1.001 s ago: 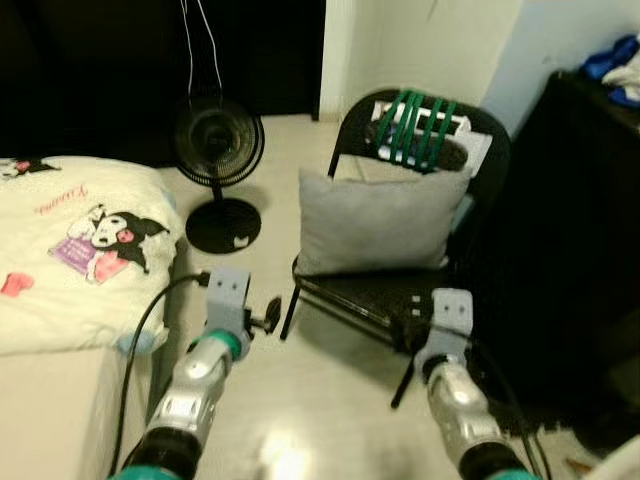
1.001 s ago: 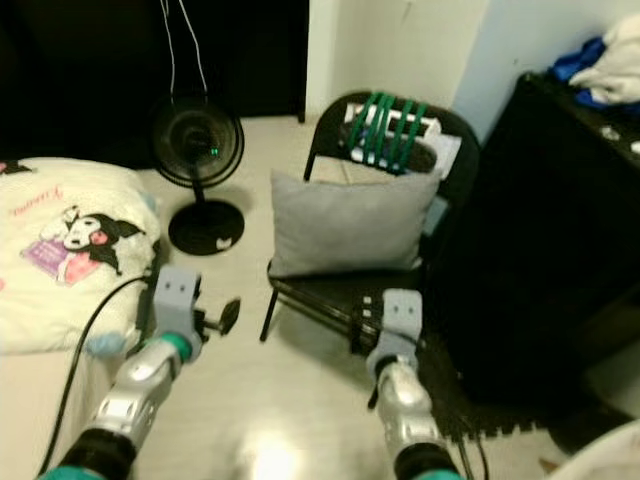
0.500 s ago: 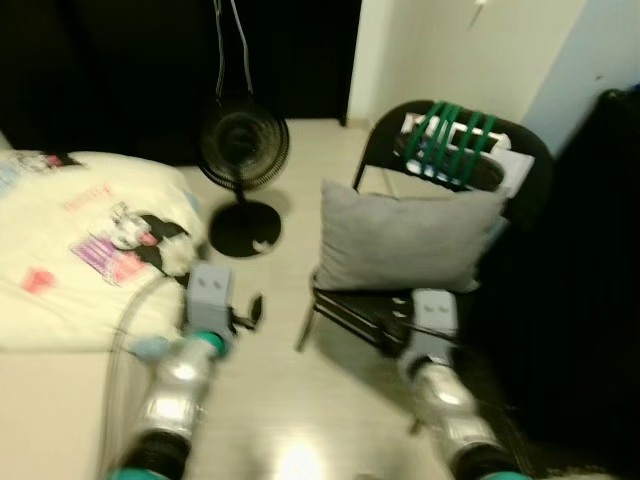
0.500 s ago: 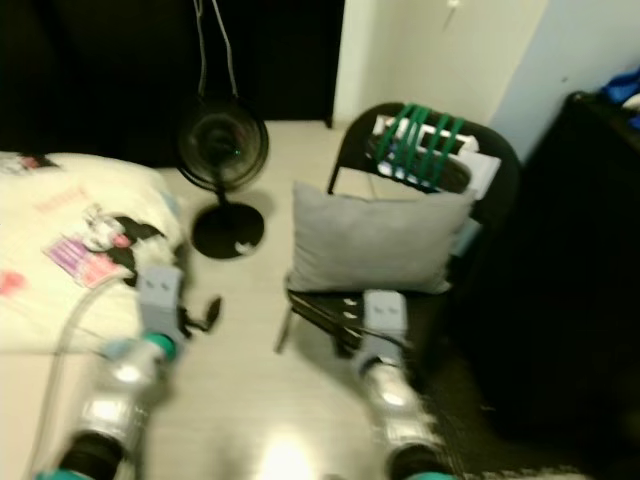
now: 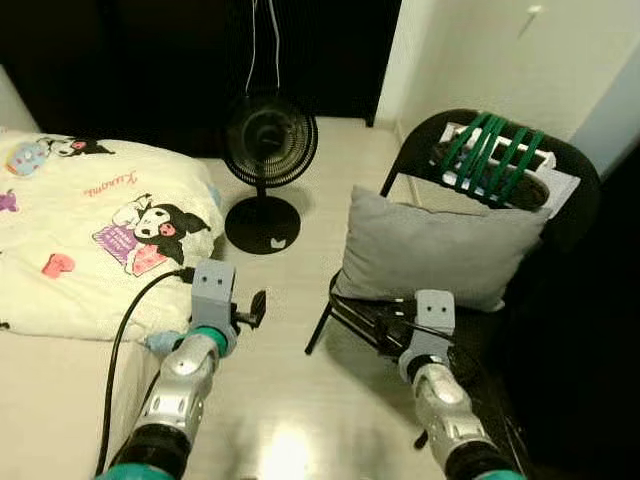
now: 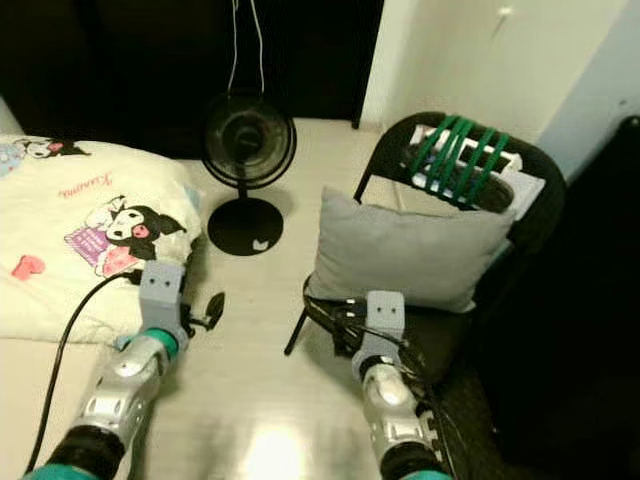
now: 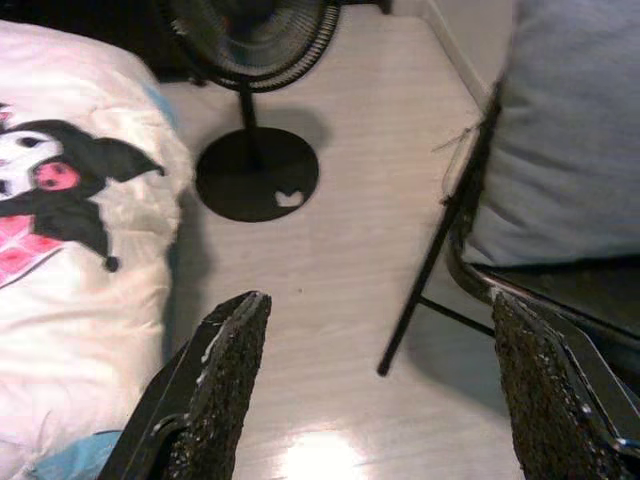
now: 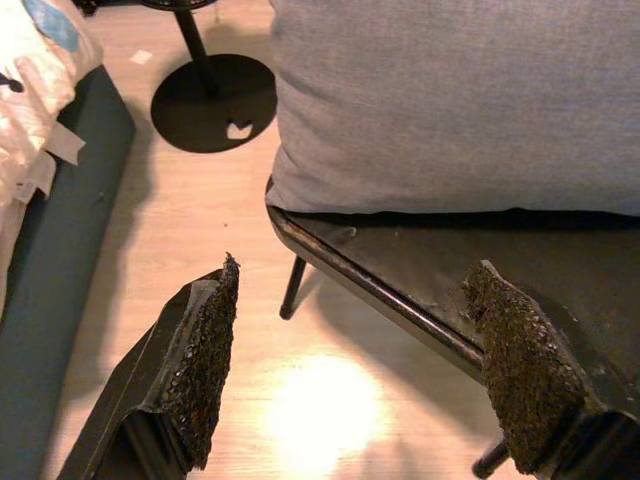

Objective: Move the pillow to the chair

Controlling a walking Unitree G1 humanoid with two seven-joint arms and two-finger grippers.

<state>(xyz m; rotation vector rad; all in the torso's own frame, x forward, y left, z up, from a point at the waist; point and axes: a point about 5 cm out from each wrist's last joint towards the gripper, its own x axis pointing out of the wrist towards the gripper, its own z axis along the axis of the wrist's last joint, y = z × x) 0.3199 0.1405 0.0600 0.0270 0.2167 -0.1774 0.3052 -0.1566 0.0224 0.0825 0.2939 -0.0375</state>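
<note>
A grey pillow (image 5: 435,245) stands on the seat of a black folding chair (image 5: 578,175), leaning against its backrest. My right gripper (image 8: 355,370) is open and empty, just in front of the seat's front edge and below the pillow (image 8: 450,100). In the head view the right gripper (image 5: 385,328) sits at the chair's front left corner. My left gripper (image 7: 375,390) is open and empty over the floor, between the bed and the chair, and appears in the head view as left gripper (image 5: 255,305).
A black floor fan (image 5: 268,150) stands on the pale floor behind the grippers. A bed with a cartoon-print blanket (image 5: 90,230) lies to the left. A green-strapped bundle (image 5: 490,155) hangs on the chair's back. Dark furniture (image 5: 620,320) stands at the right.
The whole picture has slid to the right and sharpened, so the camera moved. The pillow stays on the chair. Both grippers remain open and empty, low in front of me.
</note>
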